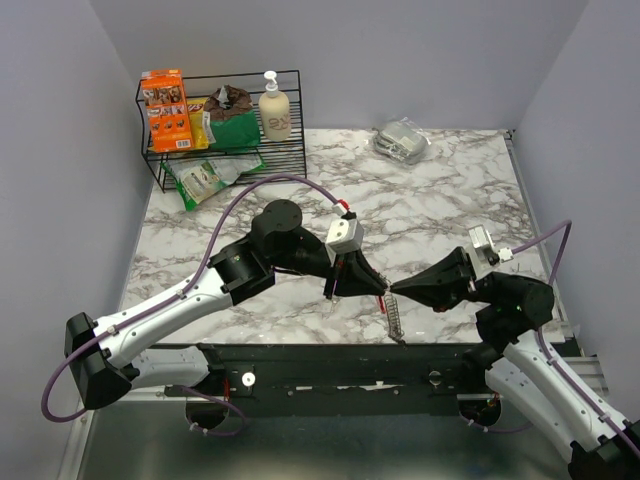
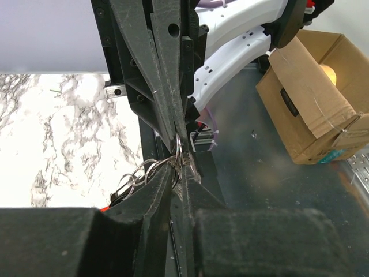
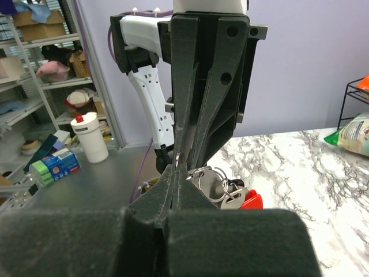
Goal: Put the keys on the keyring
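Above the surface's (image 1: 450,190) near edge, the right tool (image 1: 400,289), pressed together, pinches the dangling keyring (image 1: 395,318). The left tool (image 1: 378,287) meets it tip to tip; whether clamped or slightly parted I cannot tell. The keys (image 3: 226,192) bunch beside the rings, and threading looks unfinished.

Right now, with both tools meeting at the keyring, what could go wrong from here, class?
1. The left tool and right tool meet tip to tip on the keyring in mid-air; with so little metal pinched, a slip could drop it.
2. Its chain dangles by the marble table's near edge, so a drop might land off the table.
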`<action>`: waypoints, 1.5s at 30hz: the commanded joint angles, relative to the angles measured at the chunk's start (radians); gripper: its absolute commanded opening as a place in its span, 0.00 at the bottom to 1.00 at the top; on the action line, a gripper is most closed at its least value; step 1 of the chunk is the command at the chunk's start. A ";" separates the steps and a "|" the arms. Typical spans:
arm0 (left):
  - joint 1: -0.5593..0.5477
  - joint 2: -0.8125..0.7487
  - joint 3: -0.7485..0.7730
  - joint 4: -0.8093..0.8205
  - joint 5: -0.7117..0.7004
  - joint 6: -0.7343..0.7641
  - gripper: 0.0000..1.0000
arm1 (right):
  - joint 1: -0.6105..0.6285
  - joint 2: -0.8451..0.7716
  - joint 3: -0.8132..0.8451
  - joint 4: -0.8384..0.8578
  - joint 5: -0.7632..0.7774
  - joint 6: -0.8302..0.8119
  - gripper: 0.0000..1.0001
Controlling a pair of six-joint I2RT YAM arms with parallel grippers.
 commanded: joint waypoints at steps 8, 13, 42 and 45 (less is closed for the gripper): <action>-0.010 -0.034 -0.019 0.132 -0.100 -0.084 0.17 | 0.005 -0.042 -0.036 -0.011 0.104 -0.026 0.00; -0.012 -0.016 -0.013 0.118 -0.092 -0.082 0.12 | 0.003 -0.053 -0.043 -0.005 0.118 -0.023 0.01; -0.021 0.004 0.005 0.100 -0.106 -0.067 0.06 | 0.005 -0.083 -0.058 -0.032 0.147 -0.030 0.00; -0.021 0.005 0.010 0.095 -0.104 -0.065 0.01 | 0.005 -0.082 -0.060 -0.034 0.147 -0.030 0.01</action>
